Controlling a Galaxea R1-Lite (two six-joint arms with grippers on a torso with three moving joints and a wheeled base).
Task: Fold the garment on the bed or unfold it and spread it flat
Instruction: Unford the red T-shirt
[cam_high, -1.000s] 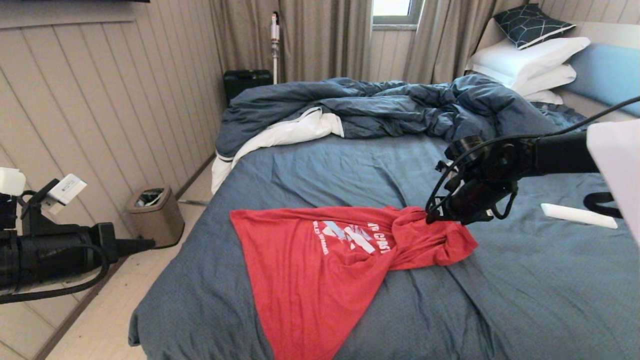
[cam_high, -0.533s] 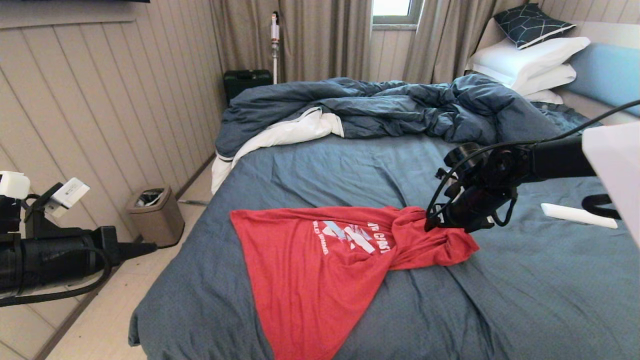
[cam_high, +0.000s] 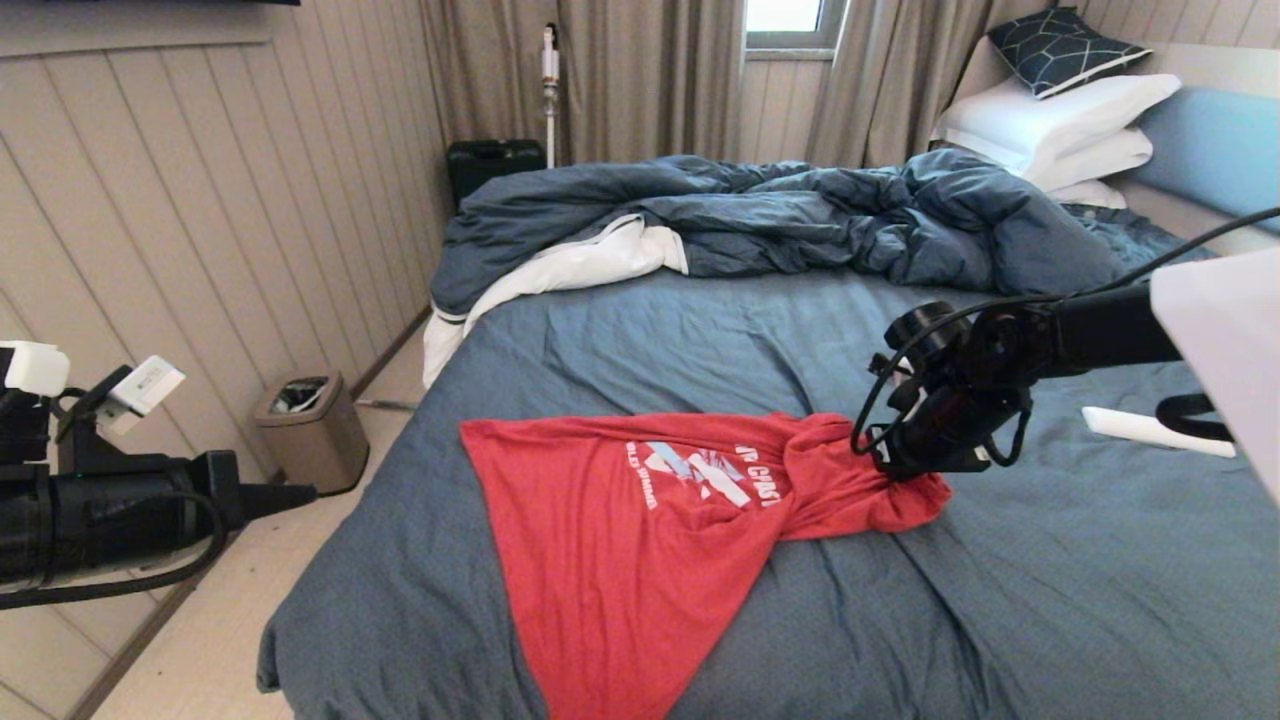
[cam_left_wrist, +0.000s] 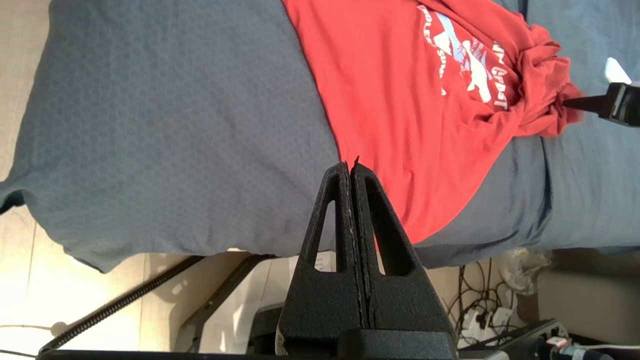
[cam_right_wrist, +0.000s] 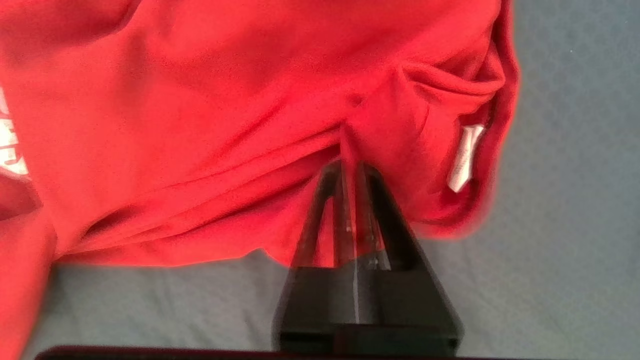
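The red T-shirt with its white and light-blue print lies on the bed's blue-grey sheet, its hem hanging over the near edge and its right end bunched up. My right gripper is shut on a pinch of that bunched cloth, next to a small white label. The shirt also shows in the left wrist view. My left gripper is shut on nothing and hangs off the bed's left side, above the floor.
A rumpled dark blue duvet with white lining fills the far half of the bed, with white pillows at the light blue headboard. A white flat object lies on the sheet right of the gripper. A bin stands on the floor by the wall.
My right gripper has sunk and shifted slightly right with the bunched cloth, pressing the shirt's right end lower onto the sheet. The left arm has barely moved.
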